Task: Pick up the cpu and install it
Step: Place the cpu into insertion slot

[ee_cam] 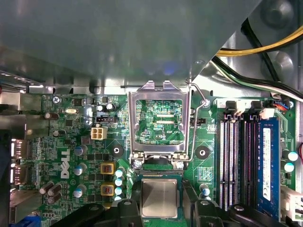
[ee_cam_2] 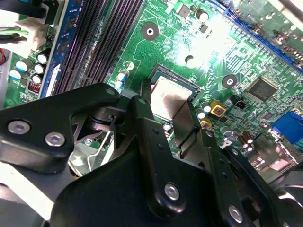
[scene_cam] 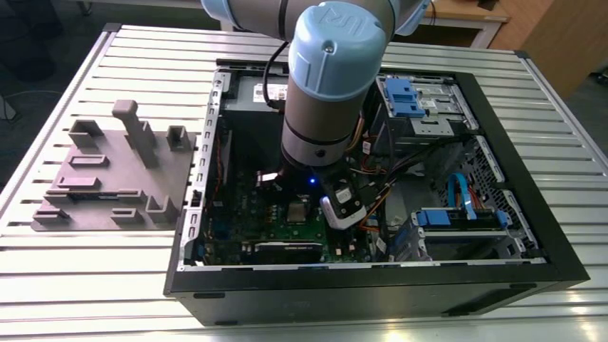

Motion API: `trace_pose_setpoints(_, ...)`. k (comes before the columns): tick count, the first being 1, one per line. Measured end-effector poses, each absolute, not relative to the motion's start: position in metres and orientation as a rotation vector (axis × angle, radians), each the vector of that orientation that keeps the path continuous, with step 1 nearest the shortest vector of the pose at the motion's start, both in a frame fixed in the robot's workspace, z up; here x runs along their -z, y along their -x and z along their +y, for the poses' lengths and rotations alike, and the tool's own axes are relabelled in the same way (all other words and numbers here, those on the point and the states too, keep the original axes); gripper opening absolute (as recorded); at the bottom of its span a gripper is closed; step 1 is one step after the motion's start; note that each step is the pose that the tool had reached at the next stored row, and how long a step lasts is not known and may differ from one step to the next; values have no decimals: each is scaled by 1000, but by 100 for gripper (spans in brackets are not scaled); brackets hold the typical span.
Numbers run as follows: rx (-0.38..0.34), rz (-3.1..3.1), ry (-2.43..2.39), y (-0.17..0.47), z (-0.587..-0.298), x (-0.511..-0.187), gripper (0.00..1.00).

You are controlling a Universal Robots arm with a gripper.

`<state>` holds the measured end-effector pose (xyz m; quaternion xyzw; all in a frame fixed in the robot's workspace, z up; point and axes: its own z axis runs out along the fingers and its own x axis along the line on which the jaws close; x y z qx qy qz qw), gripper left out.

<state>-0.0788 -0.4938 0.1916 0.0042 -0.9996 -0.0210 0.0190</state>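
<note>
The cpu (ee_cam: 159, 198), a small square chip with a shiny silver top, lies flat in the socket on the green motherboard (ee_cam: 71, 151). My gripper (ee_cam: 159, 201) straddles it, a black finger against each of two opposite edges. In the second wrist view the fingers (ee_cam_2: 143, 111) flank the cpu (ee_cam_2: 166, 97) just above the board. The socket's metal-framed bracket (ee_cam: 158, 120) stands flipped open beside the chip, its lever (ee_cam: 195, 123) raised. In the exterior view my arm (scene_cam: 323, 107) reaches down into the open computer case, with the cpu (scene_cam: 298, 211) below its wrist.
Black memory slots (ee_cam: 236, 156) and a blue one (ee_cam: 266, 161) run beside the socket. Yellow and black cables (ee_cam: 265, 47) cross nearby. The case walls (scene_cam: 380, 281) box in the arm. A grey fixture block (scene_cam: 114, 171) sits on the slatted table at the exterior view's left.
</note>
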Motion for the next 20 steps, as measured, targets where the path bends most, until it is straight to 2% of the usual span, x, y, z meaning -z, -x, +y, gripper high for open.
trace_pose_setpoints(20,65,-3103,-3,79,-495,-192,43)
